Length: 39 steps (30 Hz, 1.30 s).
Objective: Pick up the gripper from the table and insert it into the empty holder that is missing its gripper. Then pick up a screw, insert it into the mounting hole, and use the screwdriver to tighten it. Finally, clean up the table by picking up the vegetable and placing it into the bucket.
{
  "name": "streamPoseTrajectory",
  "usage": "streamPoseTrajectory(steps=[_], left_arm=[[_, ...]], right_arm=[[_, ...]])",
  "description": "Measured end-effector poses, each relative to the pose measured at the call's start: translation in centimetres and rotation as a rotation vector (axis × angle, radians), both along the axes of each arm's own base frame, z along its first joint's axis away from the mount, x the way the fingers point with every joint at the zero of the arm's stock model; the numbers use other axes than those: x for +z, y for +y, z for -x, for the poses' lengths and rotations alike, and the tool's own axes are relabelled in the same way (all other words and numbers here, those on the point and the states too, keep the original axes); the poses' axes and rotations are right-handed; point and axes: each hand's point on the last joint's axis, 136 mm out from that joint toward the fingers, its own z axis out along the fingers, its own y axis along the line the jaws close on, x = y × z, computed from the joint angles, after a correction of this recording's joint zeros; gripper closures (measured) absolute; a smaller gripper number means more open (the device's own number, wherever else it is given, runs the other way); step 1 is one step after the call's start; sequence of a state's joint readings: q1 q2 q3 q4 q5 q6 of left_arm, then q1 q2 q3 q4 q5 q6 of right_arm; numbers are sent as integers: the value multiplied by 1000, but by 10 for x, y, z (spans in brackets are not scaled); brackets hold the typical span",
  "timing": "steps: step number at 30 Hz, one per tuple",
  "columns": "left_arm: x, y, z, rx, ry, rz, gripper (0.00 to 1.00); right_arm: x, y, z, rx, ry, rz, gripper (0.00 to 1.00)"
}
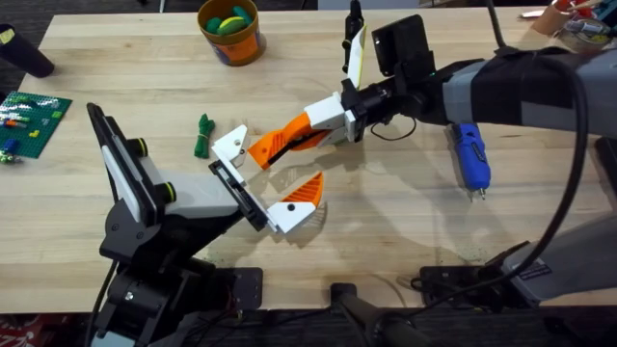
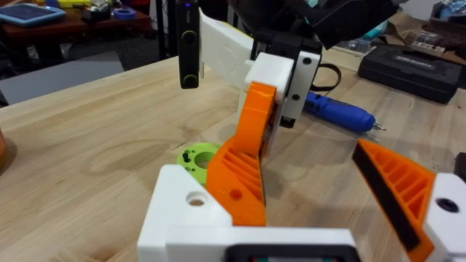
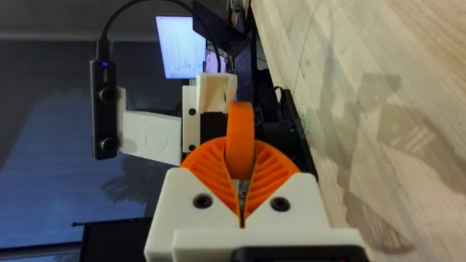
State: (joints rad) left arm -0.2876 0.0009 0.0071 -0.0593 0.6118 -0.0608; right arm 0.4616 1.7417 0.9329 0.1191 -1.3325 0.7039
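Both robot arms meet above the middle of the wooden worktop [image 1: 405,193]. Right tool [image 1: 333,123] is clamped on the orange gripper [image 1: 284,140], whose tip sits at the empty white holder [image 1: 229,145] on the left tool [image 1: 253,183]. Left tool's two brackets stand apart, one bearing a short orange wedge [image 1: 304,189]. Dark green vegetable [image 1: 201,135] lies just beside the holder. Blue screwdriver [image 1: 470,156] rests to the right; orange bucket [image 1: 231,31] stands at the far edge.
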Motion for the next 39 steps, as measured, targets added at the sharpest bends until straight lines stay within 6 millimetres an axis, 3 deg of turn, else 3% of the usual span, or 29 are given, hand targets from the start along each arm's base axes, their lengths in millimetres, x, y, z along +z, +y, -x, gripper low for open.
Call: streamPoseTrajectory(steps=[15, 30, 39], left_arm=[[1, 1, -1, 10, -3, 1, 14], [1, 1, 0, 2, -3, 1, 15], [1, -1, 1, -8, -3, 1, 14]], right_arm=[[-2, -8, 16, 58, 15, -31, 982], [-1, -9, 16, 63, -8, -45, 982], [16, -1, 1, 49, -54, -88, 983]])
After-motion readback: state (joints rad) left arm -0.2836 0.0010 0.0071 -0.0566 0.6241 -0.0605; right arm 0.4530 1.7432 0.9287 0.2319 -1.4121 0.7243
